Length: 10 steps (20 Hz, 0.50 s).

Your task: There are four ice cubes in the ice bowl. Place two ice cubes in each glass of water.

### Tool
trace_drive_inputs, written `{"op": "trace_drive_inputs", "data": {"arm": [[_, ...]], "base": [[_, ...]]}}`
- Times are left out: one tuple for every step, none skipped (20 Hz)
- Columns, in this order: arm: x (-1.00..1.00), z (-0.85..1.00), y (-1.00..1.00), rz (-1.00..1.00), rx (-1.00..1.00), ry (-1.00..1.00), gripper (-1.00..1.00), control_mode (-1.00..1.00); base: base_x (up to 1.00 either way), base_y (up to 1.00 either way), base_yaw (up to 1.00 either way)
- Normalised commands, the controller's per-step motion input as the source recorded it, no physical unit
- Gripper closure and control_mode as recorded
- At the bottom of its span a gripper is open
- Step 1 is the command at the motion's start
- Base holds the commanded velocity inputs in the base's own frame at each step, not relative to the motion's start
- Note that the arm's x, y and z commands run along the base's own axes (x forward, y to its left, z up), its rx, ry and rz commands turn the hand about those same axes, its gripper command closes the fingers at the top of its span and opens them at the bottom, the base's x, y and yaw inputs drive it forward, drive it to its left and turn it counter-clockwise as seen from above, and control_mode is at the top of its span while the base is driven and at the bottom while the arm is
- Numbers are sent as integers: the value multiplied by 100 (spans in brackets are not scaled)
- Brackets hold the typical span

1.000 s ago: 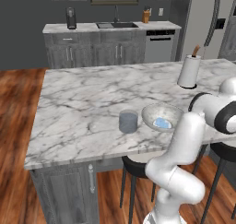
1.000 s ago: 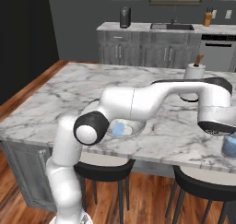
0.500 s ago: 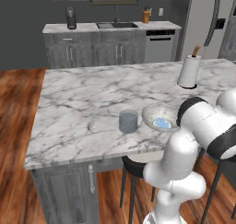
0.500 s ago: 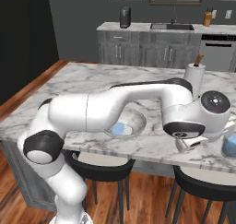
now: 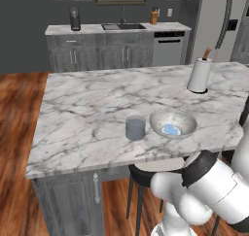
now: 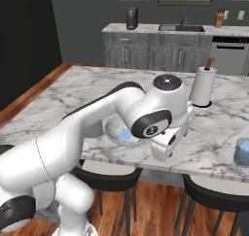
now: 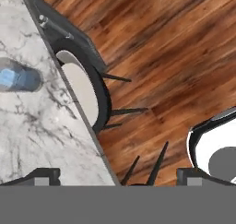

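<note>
Gripper (image 7: 117, 174) fingers stood wide apart and empty, aimed past the island edge at a stool (image 7: 80, 87) and wood floor. Ice bowl (image 5: 173, 124) sat near the counter's front edge, ice cubes (image 5: 170, 129) inside, one glass of water (image 5: 135, 127) just beside it. Second glass of water (image 6: 241, 152) stood well apart. Paper towel roll (image 5: 199, 75) stood further back

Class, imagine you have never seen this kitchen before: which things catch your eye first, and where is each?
The big white robot arm curls over the near edge of the marble island. On the island, the ice bowl holds light blue ice cubes, with a glass of water just to its left. A tall white paper towel roll stands farther back.
</note>
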Motion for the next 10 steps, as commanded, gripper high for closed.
{"op": "trace_drive_inputs", "data": {"arm": [[-20, 35, 100, 59, -31, 28, -100, -100], [-9, 43, 100, 56, -29, 29, -100, -100], [-5, 41, 100, 55, -28, 29, -100, -100], [-1, 35, 100, 55, -29, 27, -100, -100], [0, 31, 100, 57, -29, 24, -100, -100], [0, 29, 94, 60, -26, 24, -100, -100], [0, 22, 86, 65, -24, 21, -100, -100], [0, 11, 66, 73, -22, 16, -100, -100], [0, 8, 51, 80, -20, 14, -100, -100], [0, 1, 42, 83, -17, 11, -100, -100]], "base": [[0, 0, 0], [0, 0, 0], [0, 0, 0], [0, 0, 0], [0, 0, 0], [0, 0, 0], [0, 0, 0], [0, 0, 0], [0, 0, 0], [0, 0, 0]]}}
